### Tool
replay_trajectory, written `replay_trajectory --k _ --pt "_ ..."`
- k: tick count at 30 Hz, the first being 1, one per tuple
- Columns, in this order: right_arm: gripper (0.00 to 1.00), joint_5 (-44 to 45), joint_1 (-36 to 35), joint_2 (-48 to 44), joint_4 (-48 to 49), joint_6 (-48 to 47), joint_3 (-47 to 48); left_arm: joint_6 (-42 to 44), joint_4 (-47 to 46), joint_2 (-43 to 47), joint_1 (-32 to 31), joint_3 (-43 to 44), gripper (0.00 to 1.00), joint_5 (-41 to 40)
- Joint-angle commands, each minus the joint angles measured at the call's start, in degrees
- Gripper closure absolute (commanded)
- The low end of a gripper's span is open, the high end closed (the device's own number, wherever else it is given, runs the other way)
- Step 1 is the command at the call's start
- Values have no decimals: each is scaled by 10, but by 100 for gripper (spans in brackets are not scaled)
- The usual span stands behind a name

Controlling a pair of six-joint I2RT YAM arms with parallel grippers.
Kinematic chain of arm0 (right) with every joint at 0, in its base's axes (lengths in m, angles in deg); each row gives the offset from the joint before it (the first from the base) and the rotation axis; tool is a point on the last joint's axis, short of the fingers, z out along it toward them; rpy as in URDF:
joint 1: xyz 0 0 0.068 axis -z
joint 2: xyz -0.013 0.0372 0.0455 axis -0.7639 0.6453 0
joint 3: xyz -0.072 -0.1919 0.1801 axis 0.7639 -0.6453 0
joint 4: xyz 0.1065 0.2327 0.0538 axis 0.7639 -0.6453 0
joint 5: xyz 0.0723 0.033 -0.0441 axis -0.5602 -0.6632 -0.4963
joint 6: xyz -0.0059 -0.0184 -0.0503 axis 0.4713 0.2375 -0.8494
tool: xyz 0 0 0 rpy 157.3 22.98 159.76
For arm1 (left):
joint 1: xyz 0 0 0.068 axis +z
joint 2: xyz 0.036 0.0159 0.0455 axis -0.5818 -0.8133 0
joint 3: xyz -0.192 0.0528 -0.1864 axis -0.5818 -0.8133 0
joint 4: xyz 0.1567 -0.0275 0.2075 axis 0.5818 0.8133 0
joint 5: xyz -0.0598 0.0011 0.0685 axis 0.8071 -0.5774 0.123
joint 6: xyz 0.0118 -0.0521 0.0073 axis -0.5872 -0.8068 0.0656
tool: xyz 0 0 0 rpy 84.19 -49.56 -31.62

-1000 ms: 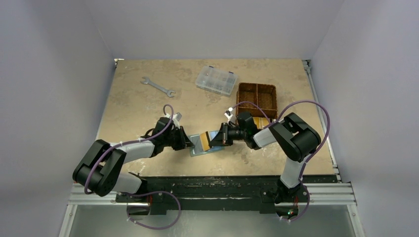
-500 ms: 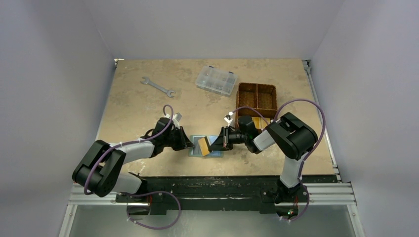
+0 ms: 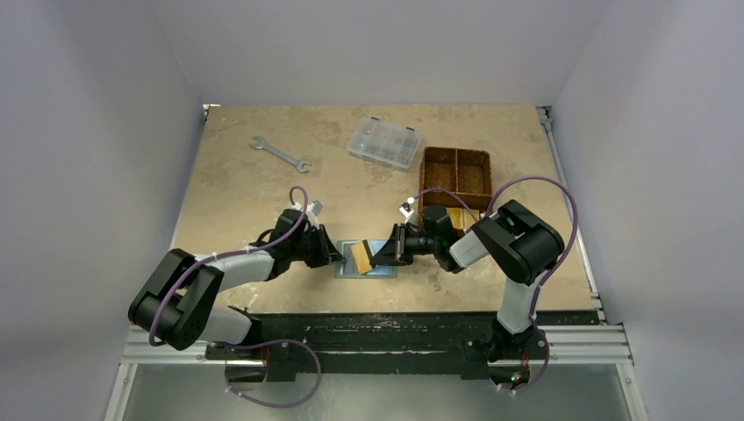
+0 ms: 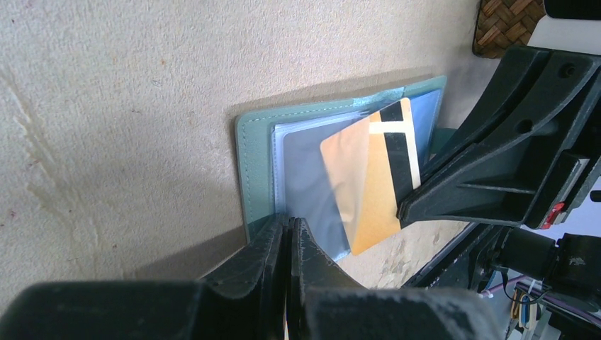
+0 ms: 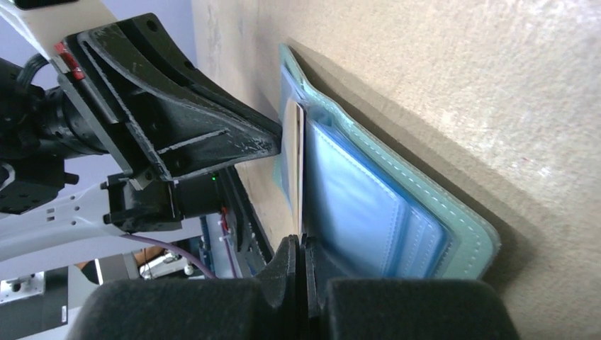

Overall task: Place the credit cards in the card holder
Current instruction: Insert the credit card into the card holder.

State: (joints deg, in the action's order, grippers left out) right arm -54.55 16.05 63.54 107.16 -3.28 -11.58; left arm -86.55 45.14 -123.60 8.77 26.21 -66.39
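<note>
Walls (image 3: 105, 132) of pale lilac-grey close in on three sides of a tan, mottled bench (image 3: 246, 184), whose surface shows scuffs and light stains. A dark rail (image 3: 377, 326) runs along the near edge.

Both arms reach in low over the near middle of the bench, wrists turned toward each other.

Beyond the right tool (image 3: 375, 254) sits a brown woven divided basket (image 3: 454, 175). A clear plastic compartment box (image 3: 383, 143) lies further off in the same direction. Well beyond the left tool (image 3: 336, 257) lies a steel wrench (image 3: 280, 153).

Between the two tools the sage-green card holder (image 3: 386, 268) lies open and flat on the bench, with its pale blue clear pockets facing up. From the left wrist, the left tool (image 4: 289, 227) has its fingers pressed together on the holder's (image 4: 255, 163) near edge, seemingly pinching one clear pocket leaf. How much of that leaf sits between the fingers cannot be told.

The right tool (image 5: 298, 248) is clamped on the orange-gold card (image 5: 298, 163). From that wrist the card is seen edge-on, standing against the blue pockets of the holder (image 5: 425, 205). From the left wrist the card (image 4: 368, 191) tilts across the pockets with its black stripe toward the right tool (image 4: 409, 207). Its far corner lies over the grey-looking leaf.
</note>
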Motion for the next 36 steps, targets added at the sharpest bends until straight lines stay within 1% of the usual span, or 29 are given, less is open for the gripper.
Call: replay_trajectory --k 1,9,12,22,26,36 --pt "100 48 4 -31 -34 -53 22 21 74 -14 -6 -26 100 -15" --pt "100 62 19 -70 -157 -154 61 24 75 -16 -6 -23 100 -15" --pt "100 66 19 -73 -180 -175 69 24 73 -21 -6 -21 100 -14" --pt "100 66 19 -66 -197 -199 70 25 70 -27 -6 -20 100 -14" --pt "100 55 19 -58 -170 -168 58 24 70 -29 -6 -17 100 -14" --pt "100 60 6 -43 -159 -142 56 20 67 -28 -6 -19 100 -12"
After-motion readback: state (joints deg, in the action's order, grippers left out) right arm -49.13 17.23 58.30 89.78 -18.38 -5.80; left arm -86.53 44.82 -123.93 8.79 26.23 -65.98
